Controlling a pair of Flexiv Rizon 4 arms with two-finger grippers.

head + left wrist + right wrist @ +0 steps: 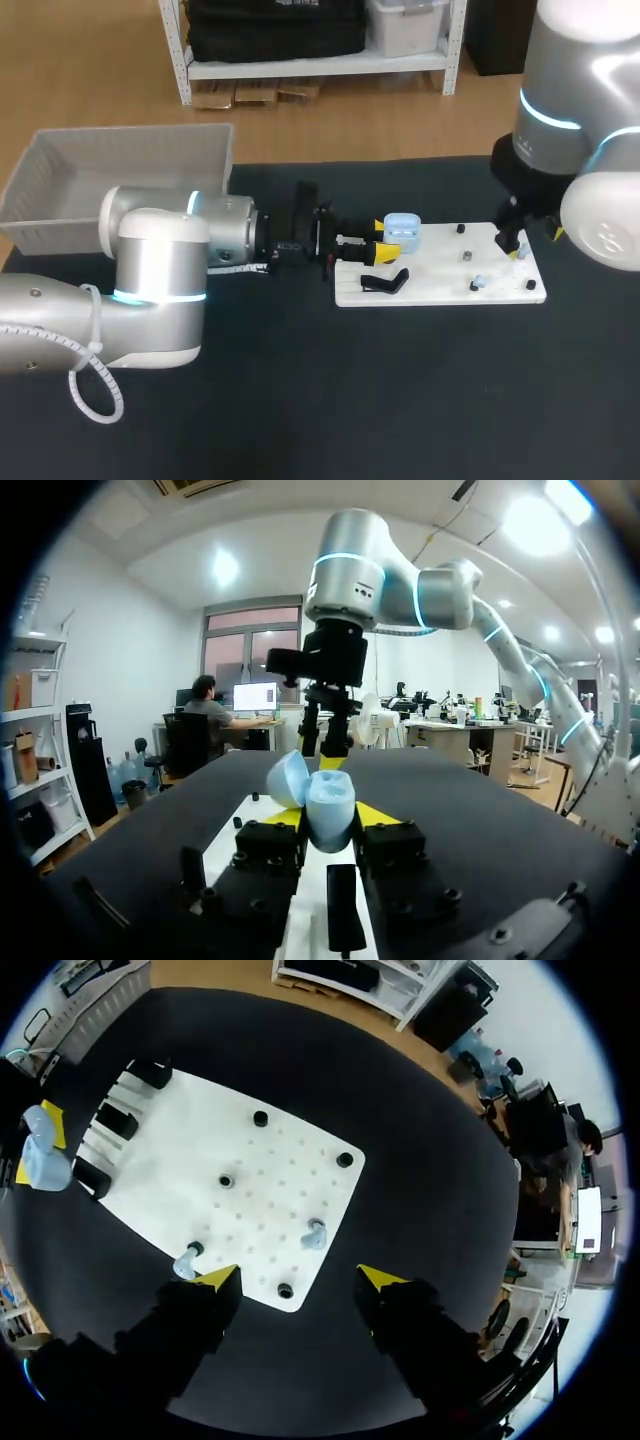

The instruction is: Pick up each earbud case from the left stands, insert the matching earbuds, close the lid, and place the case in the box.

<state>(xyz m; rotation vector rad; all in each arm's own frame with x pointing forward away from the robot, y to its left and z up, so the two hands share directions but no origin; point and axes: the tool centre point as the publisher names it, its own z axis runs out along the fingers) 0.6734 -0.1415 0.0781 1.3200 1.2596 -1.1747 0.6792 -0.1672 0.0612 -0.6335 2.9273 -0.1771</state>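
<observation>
Earbud case (pixel 402 232), light blue, lid open: clamped from two sides between the yellow tips of the left gripper (pixel 378 247), over the left edge of the white board (pixel 440 285). From the left wrist, the case (pixel 328 812) fills the gap between both fingertips.

Board: lies right of the tabletop's (pixel 400 400) middle. A broad strip of dark tabletop runs from its near edge to the tabletop's near edge; a narrower strip lies beyond its far edge.

Right gripper (pixel 300 1278): fingers spread wide, holding nothing, above the board's right end.

Earbud (pixel 313 1233): on the board just ahead of the right gripper. Second earbud (pixel 186 1260): near the board's edge, beside one finger.

Black stands (pixel 118 1120): in a row along the board's left edge.

Gray box (pixel 120 165): at the tabletop's far left corner, well apart from the board.
</observation>
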